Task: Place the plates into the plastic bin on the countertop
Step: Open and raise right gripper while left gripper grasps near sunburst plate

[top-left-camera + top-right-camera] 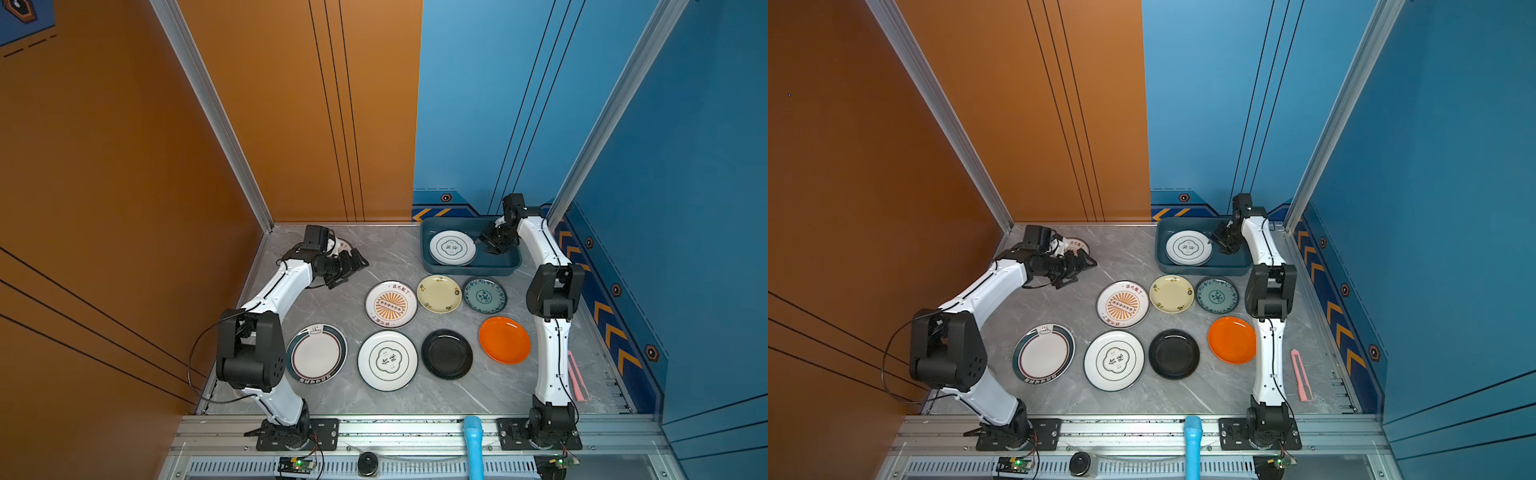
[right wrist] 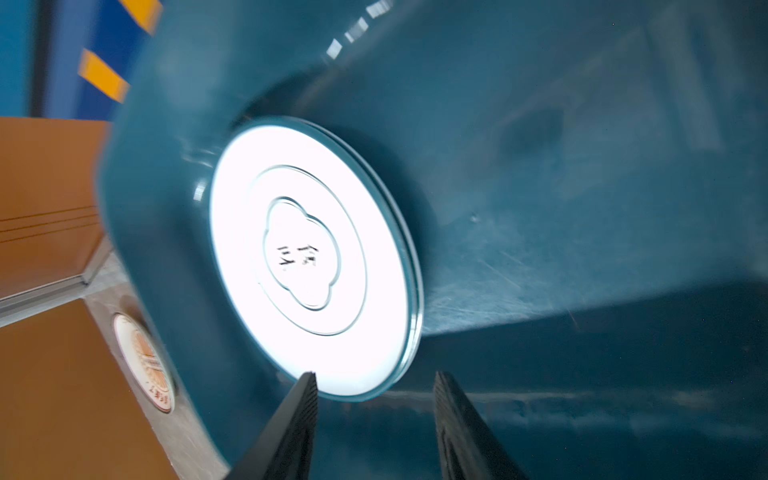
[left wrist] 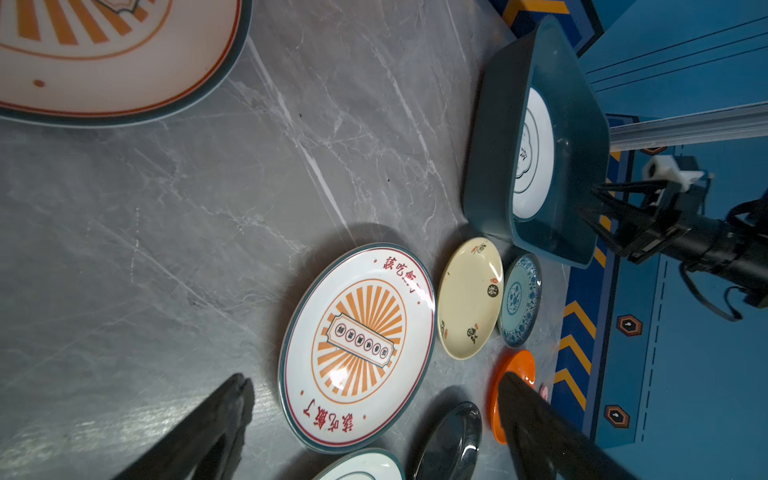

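plastic bin (image 1: 469,270) holds green-emblem plate (image 1: 452,248); right hand (image 1: 488,245) parted, empty; left hand (image 1: 352,272) spread.

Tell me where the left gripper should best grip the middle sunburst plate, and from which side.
Probably the raised rim on the side facing the left gripper. The sunburst plate lies flat, so only its rim offers a pinch; that side borders bare countertop, while the cream plate and green-emblem plate crowd the others.

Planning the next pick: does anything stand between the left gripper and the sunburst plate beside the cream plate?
Nothing visible does. Only bare countertop lies between the open left gripper and that sunburst plate.
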You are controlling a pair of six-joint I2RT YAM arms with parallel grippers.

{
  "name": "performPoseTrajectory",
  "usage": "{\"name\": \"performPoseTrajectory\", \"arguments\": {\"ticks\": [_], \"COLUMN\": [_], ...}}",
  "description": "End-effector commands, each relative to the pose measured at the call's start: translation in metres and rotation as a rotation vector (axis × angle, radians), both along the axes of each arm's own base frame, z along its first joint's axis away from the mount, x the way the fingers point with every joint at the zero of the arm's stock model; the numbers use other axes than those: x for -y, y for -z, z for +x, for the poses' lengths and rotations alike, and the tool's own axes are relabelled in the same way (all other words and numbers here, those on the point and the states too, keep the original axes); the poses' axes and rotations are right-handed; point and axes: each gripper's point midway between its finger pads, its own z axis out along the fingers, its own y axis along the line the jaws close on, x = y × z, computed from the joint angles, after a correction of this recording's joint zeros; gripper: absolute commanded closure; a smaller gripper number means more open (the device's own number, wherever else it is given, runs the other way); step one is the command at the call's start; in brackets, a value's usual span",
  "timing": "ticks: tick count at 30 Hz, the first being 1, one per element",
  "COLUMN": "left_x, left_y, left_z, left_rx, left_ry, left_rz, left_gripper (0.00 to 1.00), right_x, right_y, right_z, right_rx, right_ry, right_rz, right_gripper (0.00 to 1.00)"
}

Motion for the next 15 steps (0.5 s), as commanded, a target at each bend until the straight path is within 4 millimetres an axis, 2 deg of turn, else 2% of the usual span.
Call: {"name": "performPoseTrajectory", "arguments": {"ticks": [1, 8, 11, 15], "left_x": [0.008, 0.022, 0.023, 0.027], "left_y": [0.015, 0.033, 0.039, 0.048], "left_z": [-0.011, -0.031, -0.04, -0.054], "left_rx": [-0.027, -0.066, -0.083, -0.11], "left_ry": [0.073, 0.15, 0.158, 0.172], "left_rz": [0.03, 0.03, 0.035, 0.043], "left_gripper": [0.06, 0.07, 0.07, 0.07], "right_x": [0.012, 0.019, 0.022, 0.026], "right_y": [-0.053, -0.086, -0.093, -0.098], "right_z": [0.004, -0.002, -0.006, -0.009], "right_rx": [0.108, 0.166, 0.175, 0.182], "right_ry": [0.006, 0.012, 0.013, 0.014], "right_rz": [-0.032, -0.023, -0.027, -0.035], "right_gripper": [0.49, 0.37, 0.28, 0.26]}}
